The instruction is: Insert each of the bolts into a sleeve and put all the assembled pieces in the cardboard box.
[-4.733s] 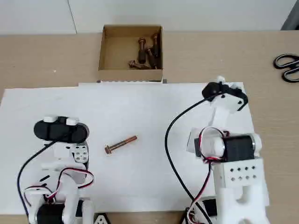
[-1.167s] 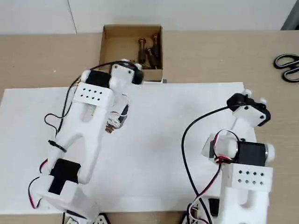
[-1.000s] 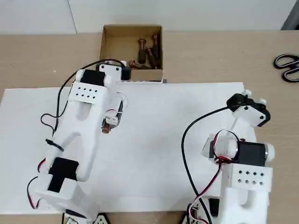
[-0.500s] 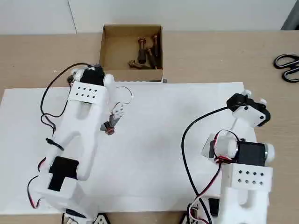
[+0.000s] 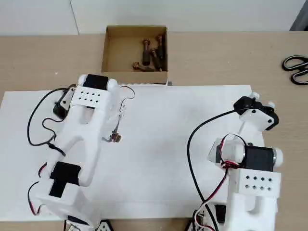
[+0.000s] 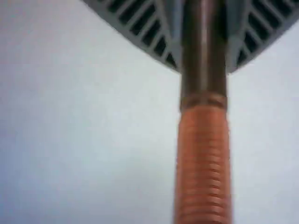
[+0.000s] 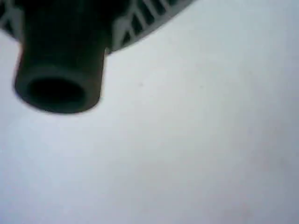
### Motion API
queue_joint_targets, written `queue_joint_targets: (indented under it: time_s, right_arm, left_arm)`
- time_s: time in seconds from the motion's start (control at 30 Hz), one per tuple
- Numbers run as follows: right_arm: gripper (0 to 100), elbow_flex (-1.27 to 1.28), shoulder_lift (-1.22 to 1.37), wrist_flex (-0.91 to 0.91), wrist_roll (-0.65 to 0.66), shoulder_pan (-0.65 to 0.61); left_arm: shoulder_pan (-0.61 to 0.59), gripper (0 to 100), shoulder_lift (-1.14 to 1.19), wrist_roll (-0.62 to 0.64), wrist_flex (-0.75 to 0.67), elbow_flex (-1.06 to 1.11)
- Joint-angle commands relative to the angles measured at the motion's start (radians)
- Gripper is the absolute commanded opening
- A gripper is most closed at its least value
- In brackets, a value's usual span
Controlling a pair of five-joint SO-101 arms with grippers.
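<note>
L arm has pulled back from the box front over the last sec; its wrist has swung off to the side, away from the box. The bolt (image 6: pixel 203 154), flat on the paper 4.7 s ago, is now up off it. R arm unchanged since 1.2 s ago.

Left gripper (image 5: pixel 117 126): clamped on the bolt shank. Threaded copper end runs back toward the wrist cam, hex head pokes out past the fingertips, just above the paper sheet (image 5: pixel 163 159).

Right gripper (image 7: pixel 65 14): closed around a dark sleeve (image 7: pixel 58 70). The sleeve's open bore sticks out beyond the gripper, over bare paper.

Cardboard box (image 5: pixel 104 53): on the surface (image 5: pixel 216 53) ahead of the left gripper, well apart from it, off the paper's far edge. Several assembled pieces (image 5: pixel 151 54) lie inside, bunched on the side nearer the R arm.

Scissors (image 5: pixel 296 67): on the surface far out beyond the right gripper, off the paper.
</note>
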Motion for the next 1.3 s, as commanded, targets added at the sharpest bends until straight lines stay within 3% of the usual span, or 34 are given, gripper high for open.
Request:
queue_joint_targets:
  time_s: [0.0, 0.3, 0.47, 0.77, 1.0, 1.07, 1.27]
  right_arm:
    - [0.2, -0.005, -0.015, -0.013, 0.002, 0.007]
    - [0.2, -0.005, -0.015, -0.013, 0.002, 0.007]
    - [0.2, -0.005, -0.015, -0.013, 0.002, 0.007]
    - [0.2, -0.005, -0.015, -0.012, 0.002, 0.007]
    - [0.2, -0.005, -0.015, -0.012, 0.002, 0.007]
    - [0.2, -0.005, -0.015, -0.012, 0.002, 0.008]
    - [0.2, -0.005, -0.015, -0.012, 0.002, 0.008]
  left_arm:
    - [-0.006, 0, -0.008, 0.06, 0.002, -0.002]
    - [-0.175, 0, -0.008, 0.095, -0.112, -0.001]
    - [-0.199, 1, -0.008, 0.095, -0.109, -0.001]
    - [-0.192, 23, -0.008, 0.095, -0.112, 0.036]
    - [-0.201, 26, -0.009, 0.092, -0.112, 0.054]
    - [-0.201, 26, -0.009, 0.038, -0.114, 0.054]
    - [-0.215, 26, -0.018, -0.384, -0.104, 0.012]
